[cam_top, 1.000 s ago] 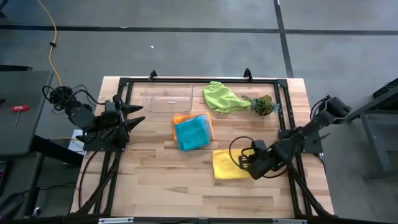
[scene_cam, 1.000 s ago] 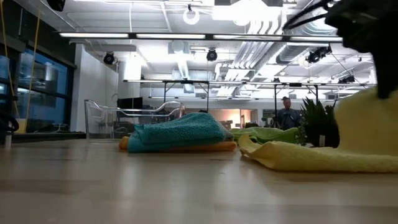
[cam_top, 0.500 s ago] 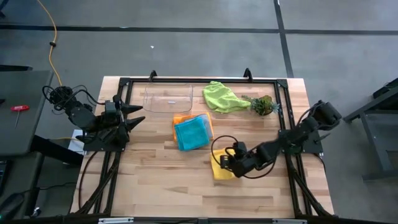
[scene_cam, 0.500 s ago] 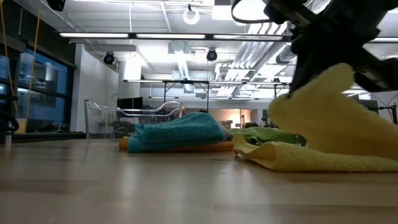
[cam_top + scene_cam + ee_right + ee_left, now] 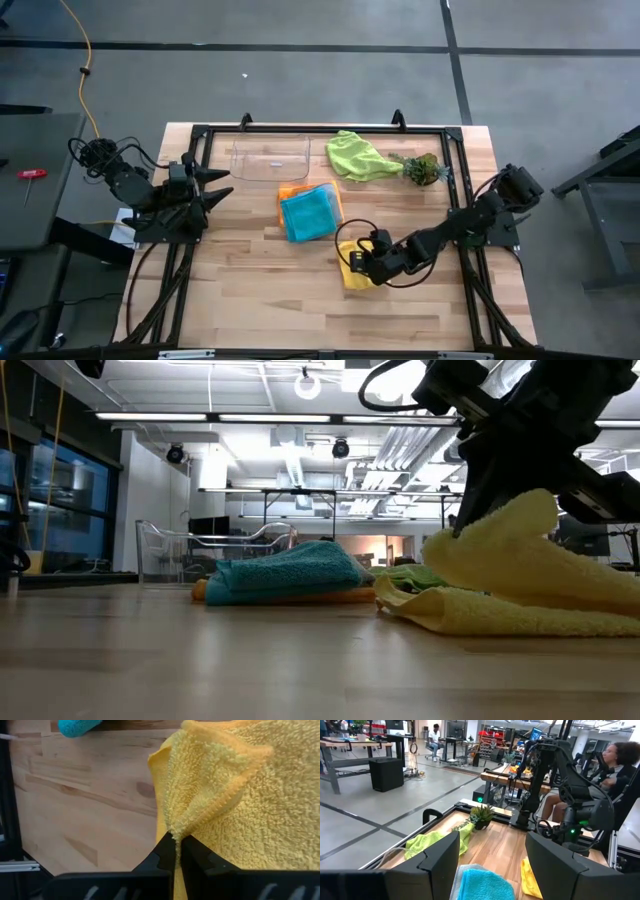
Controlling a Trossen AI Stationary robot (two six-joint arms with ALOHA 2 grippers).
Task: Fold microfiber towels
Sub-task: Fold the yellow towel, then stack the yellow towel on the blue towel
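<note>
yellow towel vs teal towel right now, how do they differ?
The yellow towel is mid-fold, one edge lifted and pinched in the right hand; the teal towel lies folded flat, untouched. The teal towel sits atop the orange towel; the yellow towel rests directly on the table. Both are fuzzy cloth.

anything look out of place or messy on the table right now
The lime green towel lies crumpled and unfolded at the table's far side, touching a small plant sprig, which looks stray among towels. The yellow towel is only half folded, pinched in the right gripper.
</note>
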